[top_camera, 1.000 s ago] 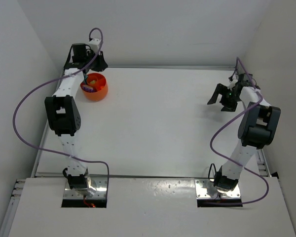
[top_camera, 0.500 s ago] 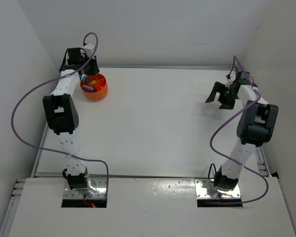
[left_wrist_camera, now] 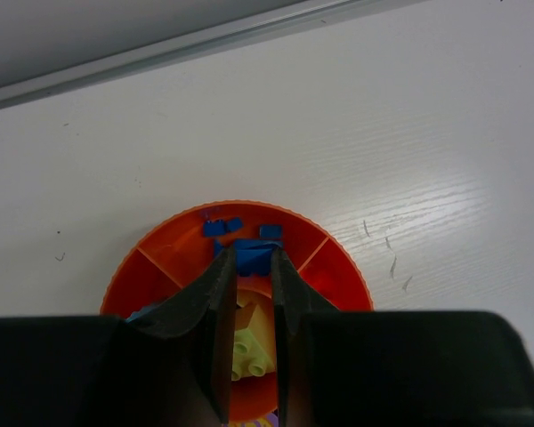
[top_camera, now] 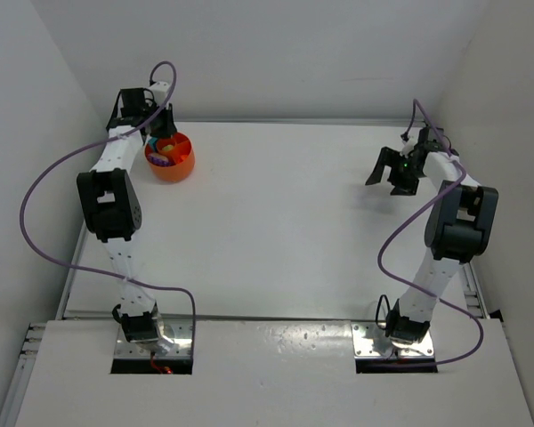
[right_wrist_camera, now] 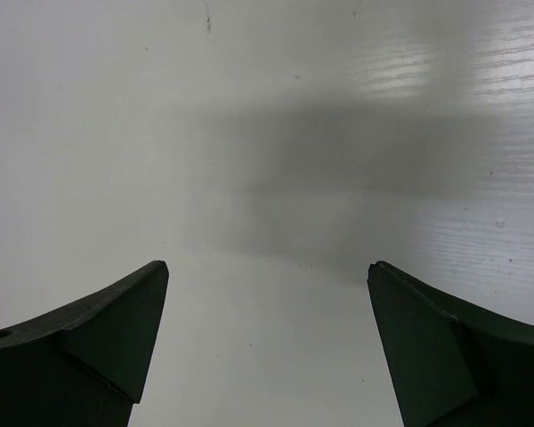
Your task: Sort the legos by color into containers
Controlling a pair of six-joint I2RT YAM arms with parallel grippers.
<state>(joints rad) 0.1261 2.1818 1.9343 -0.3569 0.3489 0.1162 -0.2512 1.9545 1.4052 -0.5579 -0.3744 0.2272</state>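
now | left gripper [left_wrist_camera: 252, 261] pinching blue lego [left_wrist_camera: 254, 253] over orange bowl [left_wrist_camera: 343, 267] | right gripper [right_wrist_camera: 267, 265] spread wide

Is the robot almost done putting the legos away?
Nearly, it seems. Done: small blue bits and a lime green brick already lie in separate sections of the round orange plastic bowl. In hand: the left gripper pinches a blue lego brick above the blue section. Left: dropping it; no loose bricks show on the white table.
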